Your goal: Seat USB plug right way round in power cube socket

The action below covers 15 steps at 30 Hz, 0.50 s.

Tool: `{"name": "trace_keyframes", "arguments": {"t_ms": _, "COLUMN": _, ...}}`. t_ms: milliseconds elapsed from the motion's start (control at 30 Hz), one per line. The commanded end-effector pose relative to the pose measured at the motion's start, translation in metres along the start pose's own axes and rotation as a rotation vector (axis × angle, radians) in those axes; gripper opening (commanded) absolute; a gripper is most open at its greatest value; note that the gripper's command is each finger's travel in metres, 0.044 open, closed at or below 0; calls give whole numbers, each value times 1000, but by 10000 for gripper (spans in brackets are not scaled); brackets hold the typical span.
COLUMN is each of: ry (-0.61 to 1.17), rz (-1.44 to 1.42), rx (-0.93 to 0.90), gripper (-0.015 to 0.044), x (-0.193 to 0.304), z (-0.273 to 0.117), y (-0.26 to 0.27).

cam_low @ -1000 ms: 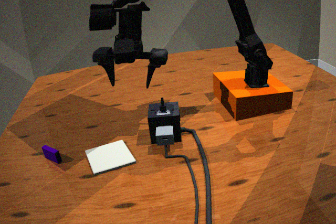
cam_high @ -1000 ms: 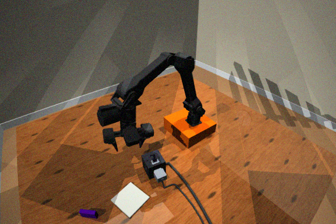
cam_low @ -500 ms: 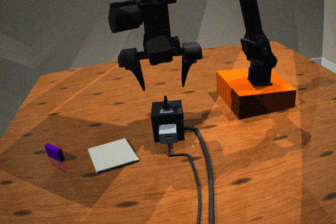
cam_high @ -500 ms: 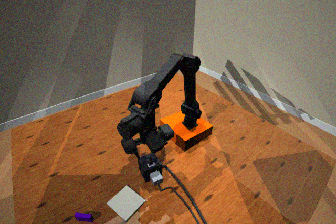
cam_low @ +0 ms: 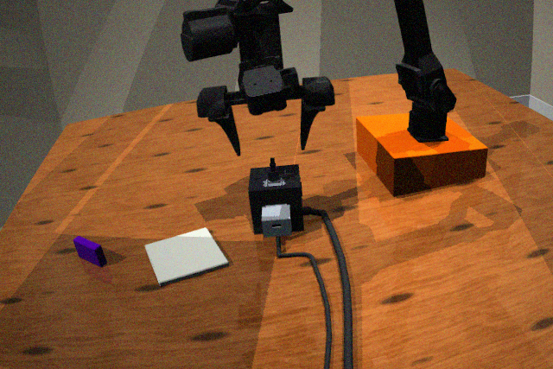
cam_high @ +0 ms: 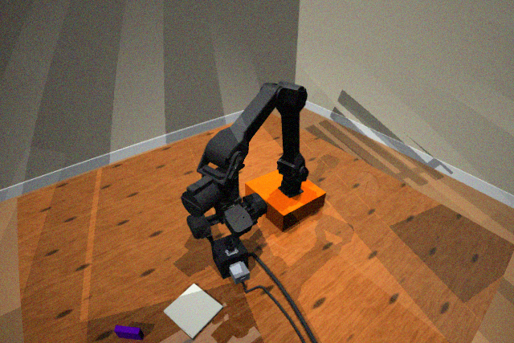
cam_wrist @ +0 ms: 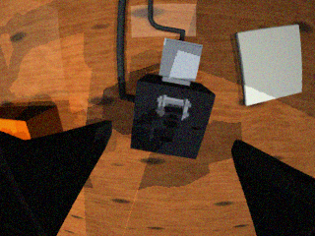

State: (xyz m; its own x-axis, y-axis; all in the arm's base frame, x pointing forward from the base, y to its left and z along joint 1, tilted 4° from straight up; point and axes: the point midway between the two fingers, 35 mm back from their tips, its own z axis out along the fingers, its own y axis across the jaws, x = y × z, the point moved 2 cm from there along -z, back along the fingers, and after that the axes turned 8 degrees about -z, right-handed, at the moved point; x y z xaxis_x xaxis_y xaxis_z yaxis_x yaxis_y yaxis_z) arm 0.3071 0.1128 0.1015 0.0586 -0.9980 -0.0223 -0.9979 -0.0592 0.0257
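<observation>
The black power cube [cam_high: 221,261] [cam_low: 260,208] [cam_wrist: 148,130] stands upright on the wooden table. A small dark plug [cam_high: 230,244] [cam_low: 272,173] [cam_wrist: 171,118] stands up from its top face, beside a light bracket-shaped socket marking [cam_low: 273,183] [cam_wrist: 187,109]. How deep the plug sits and which way round it is cannot be told. My gripper [cam_low: 270,152] [cam_wrist: 173,137] is open and empty, pointing down above the cube, its fingers wide apart on either side of it in the wrist view. In the top view the fingers are mostly hidden.
A silver-grey block [cam_high: 238,271] [cam_low: 276,220] [cam_wrist: 184,64] is on the cube's side, with a thin cable [cam_low: 323,295] below. A thicker cable [cam_low: 341,276] leaves the cube. A white tile [cam_high: 193,310] [cam_low: 187,255] [cam_wrist: 271,64], purple block [cam_high: 128,332] [cam_low: 89,251] and orange arm base [cam_high: 261,185] [cam_low: 379,132] are nearby.
</observation>
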Motion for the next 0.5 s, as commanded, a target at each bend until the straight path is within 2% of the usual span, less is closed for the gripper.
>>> {"name": "trace_keyframes", "arguments": {"t_ms": 0, "ry": 0, "rz": 7, "rx": -7, "gripper": 440, "x": 0, "z": 6, "y": 1}}
{"name": "trace_keyframes", "arguments": {"t_ms": 467, "ry": 0, "rz": 7, "rx": -7, "gripper": 440, "x": 0, "z": 17, "y": 1}}
